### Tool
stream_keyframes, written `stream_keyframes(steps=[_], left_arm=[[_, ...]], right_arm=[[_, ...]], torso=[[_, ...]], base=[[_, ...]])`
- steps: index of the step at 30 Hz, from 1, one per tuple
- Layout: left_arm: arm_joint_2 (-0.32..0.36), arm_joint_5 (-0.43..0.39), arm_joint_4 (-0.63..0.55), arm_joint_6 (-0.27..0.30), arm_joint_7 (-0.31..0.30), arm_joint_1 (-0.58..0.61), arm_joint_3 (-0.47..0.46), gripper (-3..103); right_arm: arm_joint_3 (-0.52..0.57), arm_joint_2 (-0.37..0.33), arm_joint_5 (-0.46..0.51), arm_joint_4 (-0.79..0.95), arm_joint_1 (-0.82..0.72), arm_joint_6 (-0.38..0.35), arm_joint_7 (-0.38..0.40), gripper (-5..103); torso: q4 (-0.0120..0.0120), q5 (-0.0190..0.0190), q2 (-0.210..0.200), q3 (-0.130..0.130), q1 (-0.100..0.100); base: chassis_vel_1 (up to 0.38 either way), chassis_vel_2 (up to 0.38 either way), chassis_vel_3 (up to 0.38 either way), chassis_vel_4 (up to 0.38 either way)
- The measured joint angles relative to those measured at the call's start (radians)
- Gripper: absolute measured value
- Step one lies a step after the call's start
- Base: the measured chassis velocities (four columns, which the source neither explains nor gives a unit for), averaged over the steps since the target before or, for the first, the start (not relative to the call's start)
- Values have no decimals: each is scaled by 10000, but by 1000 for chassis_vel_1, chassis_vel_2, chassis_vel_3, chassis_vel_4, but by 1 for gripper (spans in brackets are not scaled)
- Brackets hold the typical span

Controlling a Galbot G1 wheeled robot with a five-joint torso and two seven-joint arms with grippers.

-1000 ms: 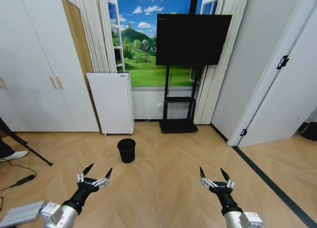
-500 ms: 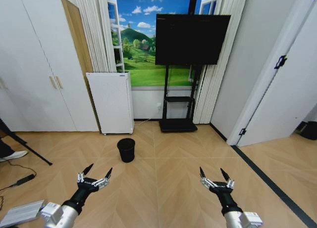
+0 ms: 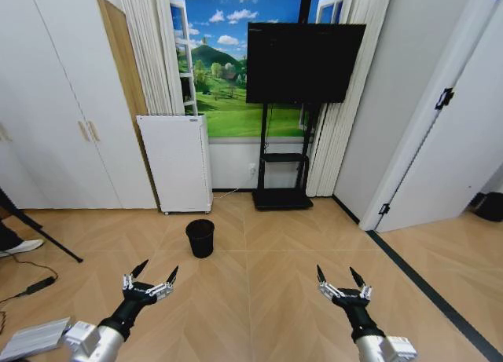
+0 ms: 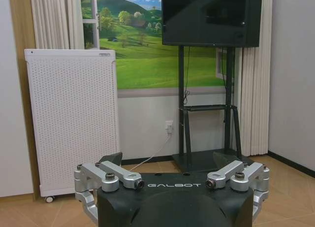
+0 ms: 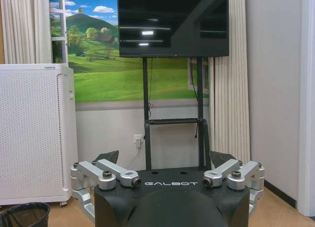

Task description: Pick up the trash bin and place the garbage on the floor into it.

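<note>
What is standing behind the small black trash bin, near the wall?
Behind the trash bin stands a white perforated appliance against the wall, beside a curtain. The bin's inside is too dark to tell. Both grippers, left and right, hover open, apart from it.

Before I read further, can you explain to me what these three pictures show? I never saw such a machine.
This is a wheeled robot with two arms. One picture comes from its head and looks down at a wooden floor; the other two come from cameras on its wrists. The left end effector and the right end effector are both open, held low in front, holding nothing. Ahead on the floor stands the trash bin, small, black and round. Behind it are a white perforated appliance and a television on a stand.
</note>
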Motion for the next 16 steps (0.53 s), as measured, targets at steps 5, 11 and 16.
stream_keyframes(steps=[5,11,16], left_arm=[[0,0,0,0,0,1,0,100],[0,0,0,0,0,0,0,100],[0,0,0,0,0,0,0,100]], right_arm=[[0,0,0,0,0,0,0,100],[0,0,0,0,0,0,0,100],[0,0,0,0,0,0,0,100]], torso=[[0,0,0,0,0],[0,0,0,0,0],[0,0,0,0,-1]], base=[[0,0,0,0],[0,0,0,0],[0,0,0,0]])
